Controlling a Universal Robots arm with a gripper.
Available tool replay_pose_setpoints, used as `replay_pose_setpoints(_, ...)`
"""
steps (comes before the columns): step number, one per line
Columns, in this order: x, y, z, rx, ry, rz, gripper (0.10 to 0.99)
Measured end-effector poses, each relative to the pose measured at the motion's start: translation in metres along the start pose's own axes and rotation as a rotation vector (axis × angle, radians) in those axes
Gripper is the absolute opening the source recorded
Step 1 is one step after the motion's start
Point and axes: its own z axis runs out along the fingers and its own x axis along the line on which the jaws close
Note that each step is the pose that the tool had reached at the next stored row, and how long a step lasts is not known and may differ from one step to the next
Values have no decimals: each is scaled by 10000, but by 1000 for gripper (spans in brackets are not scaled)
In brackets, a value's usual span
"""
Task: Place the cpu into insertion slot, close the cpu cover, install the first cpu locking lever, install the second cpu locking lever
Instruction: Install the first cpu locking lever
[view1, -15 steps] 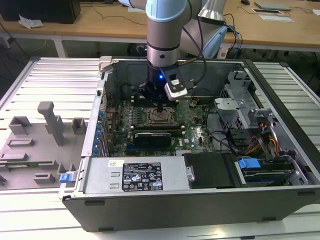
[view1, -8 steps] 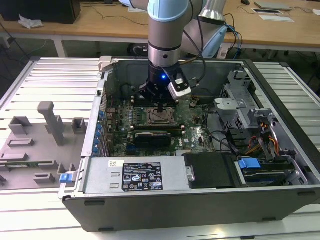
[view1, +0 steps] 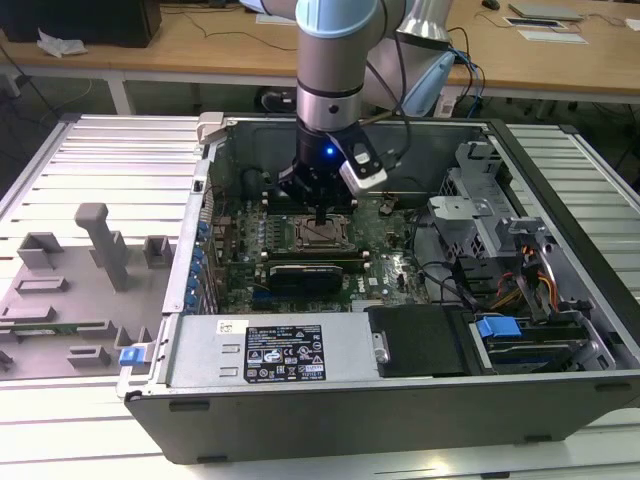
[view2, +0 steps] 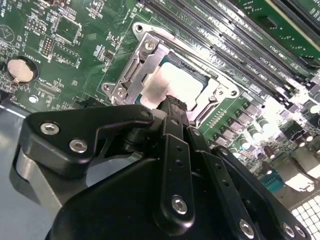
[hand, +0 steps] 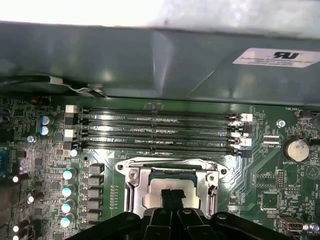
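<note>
Second wrist view, gripper (view2: 175, 104): fingers pressed together, holding nothing, tip just over the cpu (view2: 172, 82).
cpu: sat in the insertion slot (view1: 320, 234), mid-motherboard (view2: 75, 60), beside the memory slots (hand: 160, 131).
cpu cover (view2: 131, 70): lay down around the chip.
levers: probably left to latch; hard to tell.

The exterior view looks down at a slant from outside the open computer case (view1: 400, 400). It stands far enough off to take in the whole case, the ribbed surface (view1: 100, 170) around it and the arm (view1: 335, 60) reaching in. Both wrist views sit just behind the end effector (hand: 172, 196), whose black body crowds one edge of each, very near the motherboard (hand: 30, 165). The first wrist view faces across the socket (hand: 172, 175) toward the memory slots (hand: 160, 130) and the case wall (hand: 150, 55). The second wrist view crosses the socket at a different angle. All three views share the socket.
</note>
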Motion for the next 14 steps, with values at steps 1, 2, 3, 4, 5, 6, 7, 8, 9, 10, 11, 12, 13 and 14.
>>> replay_pose_setpoints(1,0,1,-12,-1,0,-4,106)
replay_pose_setpoints(2,-1,1,-42,0,0,-7,106)
replay_pose_setpoints(3,-2,2,-89,-1,0,-11,106)
replay_pose_setpoints(4,-2,3,-88,-3,-1,-11,106)
replay_pose_setpoints(5,-2,2,-89,0,-17,-12,106)
replay_pose_setpoints(6,-1,2,-90,6,-98,-14,106)
replay_pose_setpoints(7,-2,3,-88,13,-190,-16,106)
replay_pose_setpoints(8,-2,3,-88,16,-212,-19,106)
replay_pose_setpoints(9,0,0,-89,21,-211,-23,106)
replay_pose_setpoints(10,4,-9,-90,23,-216,-29,106)
replay_pose_setpoints(11,11,-27,-90,23,-227,-41,106)
replay_pose_setpoints(12,14,-39,-90,22,-233,-48,106)
replay_pose_setpoints(13,16,-42,-90,21,-235,-49,106)
replay_pose_setpoints(14,16,-42,-92,23,-234,-51,106)
